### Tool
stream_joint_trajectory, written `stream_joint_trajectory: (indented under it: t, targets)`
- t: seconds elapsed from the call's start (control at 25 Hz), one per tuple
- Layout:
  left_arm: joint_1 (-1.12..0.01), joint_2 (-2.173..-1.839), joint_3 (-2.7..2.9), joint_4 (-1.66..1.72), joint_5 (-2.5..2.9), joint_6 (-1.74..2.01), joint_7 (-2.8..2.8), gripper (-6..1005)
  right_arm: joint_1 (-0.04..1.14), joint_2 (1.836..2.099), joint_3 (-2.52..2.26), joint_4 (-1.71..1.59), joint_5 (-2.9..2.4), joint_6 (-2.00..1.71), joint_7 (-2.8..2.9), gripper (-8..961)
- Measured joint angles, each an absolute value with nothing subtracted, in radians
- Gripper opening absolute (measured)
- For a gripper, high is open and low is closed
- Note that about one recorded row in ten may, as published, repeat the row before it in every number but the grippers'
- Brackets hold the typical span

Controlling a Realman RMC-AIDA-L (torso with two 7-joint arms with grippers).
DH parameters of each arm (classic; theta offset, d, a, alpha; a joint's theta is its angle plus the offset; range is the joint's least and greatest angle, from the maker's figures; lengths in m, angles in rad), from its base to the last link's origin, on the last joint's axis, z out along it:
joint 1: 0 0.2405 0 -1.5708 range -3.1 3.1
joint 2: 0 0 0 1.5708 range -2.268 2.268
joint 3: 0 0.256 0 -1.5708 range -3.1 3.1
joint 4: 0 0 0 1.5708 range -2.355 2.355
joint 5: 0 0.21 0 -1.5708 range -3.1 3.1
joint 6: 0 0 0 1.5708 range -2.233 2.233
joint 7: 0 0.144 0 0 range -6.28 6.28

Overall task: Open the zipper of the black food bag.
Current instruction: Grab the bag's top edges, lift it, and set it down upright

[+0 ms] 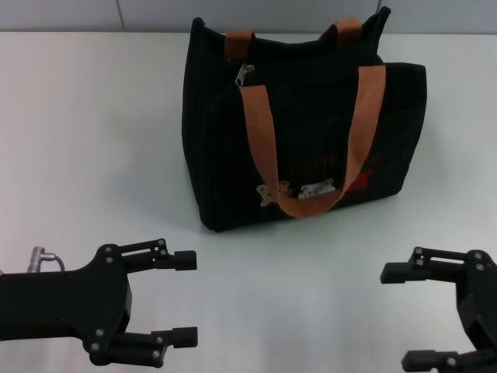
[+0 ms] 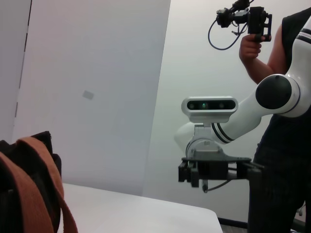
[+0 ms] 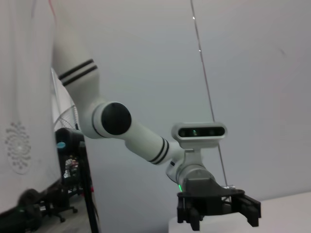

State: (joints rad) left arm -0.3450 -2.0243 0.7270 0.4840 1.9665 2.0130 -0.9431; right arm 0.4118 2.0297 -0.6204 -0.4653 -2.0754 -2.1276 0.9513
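The black food bag (image 1: pixel 303 124) is standing upright toward the back middle of the white worktop (image 1: pixel 93 140), front face with the red print and the little bear patch turned toward the robot, one orange-brown handle (image 1: pixel 311 148) flopped down over the front and the other one poking up at the back edge. The zipper (image 1: pixel 311 66) runs along the top and looks fully closed, with the silver pull tab (image 1: pixel 244 74) sitting at the bag's left end, right next to where the front handle is stitched on. Neither arm has touched anything yet. The left gripper (image 1: pixel 180 299) hovers low at the near left with its jaws spread wide and nothing between them, and the right gripper (image 1: pixel 408 315) mirrors it at the near right, jaws also wide and empty, both well apart from the bag. So I'd say this is the very start, approach step not begun. My guess for the next move: the left arm has to travel up and forward to that tab and pinch it, which is a small target, while the right probably needs to steady the bag at the far end so the soft fabric doesn't just drag along when the pull goes rightward.
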Motion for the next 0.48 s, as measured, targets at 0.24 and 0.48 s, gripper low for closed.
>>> stream_joint_trajectory:
  t: [0.24, 0.48]
  targets:
    - [-0.346, -2.031, 0.724, 0.486, 1.966, 2.009, -0.946, 826, 0.415, 2.039, -0.621, -0.444, -2.077, -2.083, 0.947, 829]
    - [-0.346, -2.033, 0.72, 0.485, 1.965, 2.007, -0.949, 823, 0.416, 2.051, -0.617, -0.441, -2.077, -2.071, 0.942, 829]
